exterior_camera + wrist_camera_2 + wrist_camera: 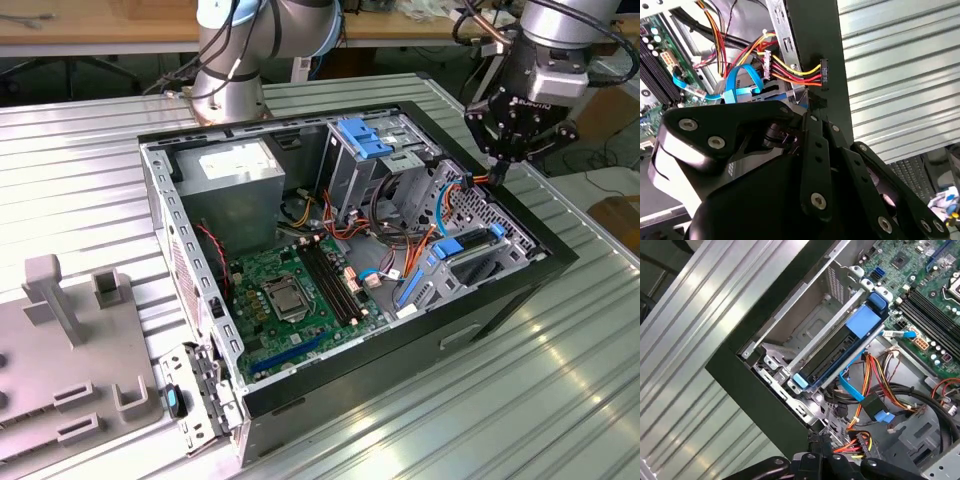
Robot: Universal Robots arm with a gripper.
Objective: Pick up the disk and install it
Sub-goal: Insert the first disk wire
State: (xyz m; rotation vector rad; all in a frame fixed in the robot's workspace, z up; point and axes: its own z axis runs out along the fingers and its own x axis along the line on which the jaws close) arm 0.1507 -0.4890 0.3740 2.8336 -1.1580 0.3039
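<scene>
Jaws drawn right together, tips meeting, nothing visible between them. In the exterior view they hang over the corner of the open computer case at the exterior view's right, pointing down at its rim. Just beside the tips in the second wrist view is a black power connector, its red, orange and yellow wires trailing back into the case. I can't tell whether the tips actually touch it.

And the disk? It's inside the case, seated in the metal drive bay at that same corner. Its dark side shows, with blue rails along its edges. In the exterior view the disk lies just below the jaws.

A blue data cable runs just beside the bay, and the green motherboard sits next to it. The grey power supply is well apart, at the case's other end. The whole case rests on a ribbed metal surface.
</scene>
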